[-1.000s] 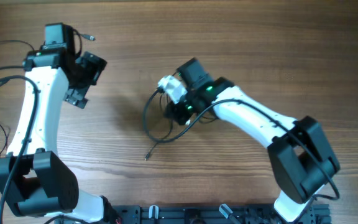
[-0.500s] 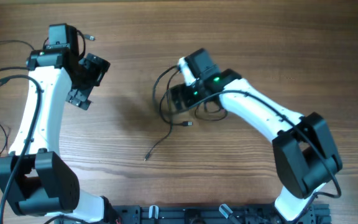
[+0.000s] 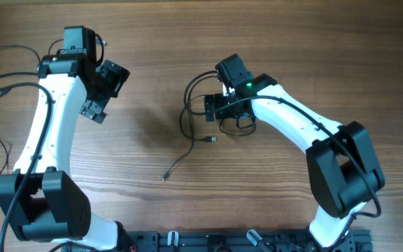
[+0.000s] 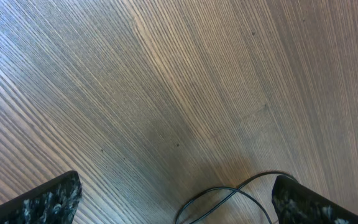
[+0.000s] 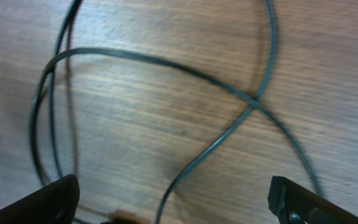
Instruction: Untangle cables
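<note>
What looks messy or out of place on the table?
The cables under the right hand are the messy bit: thin black strands loop and cross over each other on the table, and one loose end trails away. Nothing looks broken or spilled.

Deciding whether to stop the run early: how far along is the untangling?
Little looks done: the cables lie in overlapping loops, one end trailing loose toward the front. Nothing is in hand: the right gripper hovers open above them, and the left gripper is open, off to the side. Left: the strands crossing in the right wrist view need pulling apart.
</note>
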`<state>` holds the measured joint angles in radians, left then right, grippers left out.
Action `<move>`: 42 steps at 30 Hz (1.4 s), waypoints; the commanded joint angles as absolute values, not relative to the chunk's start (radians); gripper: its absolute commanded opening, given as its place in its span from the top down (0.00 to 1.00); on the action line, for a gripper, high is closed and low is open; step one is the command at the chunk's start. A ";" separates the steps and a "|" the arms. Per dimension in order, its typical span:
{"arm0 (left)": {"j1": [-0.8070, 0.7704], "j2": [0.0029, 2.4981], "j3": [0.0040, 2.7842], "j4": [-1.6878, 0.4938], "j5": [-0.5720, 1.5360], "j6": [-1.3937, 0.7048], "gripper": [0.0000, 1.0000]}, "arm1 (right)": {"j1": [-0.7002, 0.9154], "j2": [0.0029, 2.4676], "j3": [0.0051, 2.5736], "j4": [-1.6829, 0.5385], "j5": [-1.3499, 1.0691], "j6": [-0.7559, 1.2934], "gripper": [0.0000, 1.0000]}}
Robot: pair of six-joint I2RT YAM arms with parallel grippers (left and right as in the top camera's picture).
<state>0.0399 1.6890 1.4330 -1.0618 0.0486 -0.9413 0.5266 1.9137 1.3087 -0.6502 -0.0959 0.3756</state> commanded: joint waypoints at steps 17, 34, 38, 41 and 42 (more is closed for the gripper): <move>0.035 1.702 1.424 -1.074 -0.055 -0.948 0.00 | 0.754 2.039 1.327 -0.531 -0.103 0.485 0.00; 0.070 1.702 1.424 -1.142 -0.120 -0.951 0.00 | 0.796 2.084 1.348 -0.379 -0.260 0.290 0.95; 0.070 1.702 1.424 -1.161 -0.110 -0.951 0.00 | 0.795 2.081 1.356 -0.383 -0.225 0.262 0.31; 0.069 1.702 1.424 -1.160 -0.022 -0.951 0.00 | 0.755 2.042 1.411 -0.449 -0.200 0.234 0.00; 0.068 1.702 1.424 -1.161 0.004 -0.951 0.00 | 0.739 2.020 1.432 -0.465 -0.198 0.216 0.00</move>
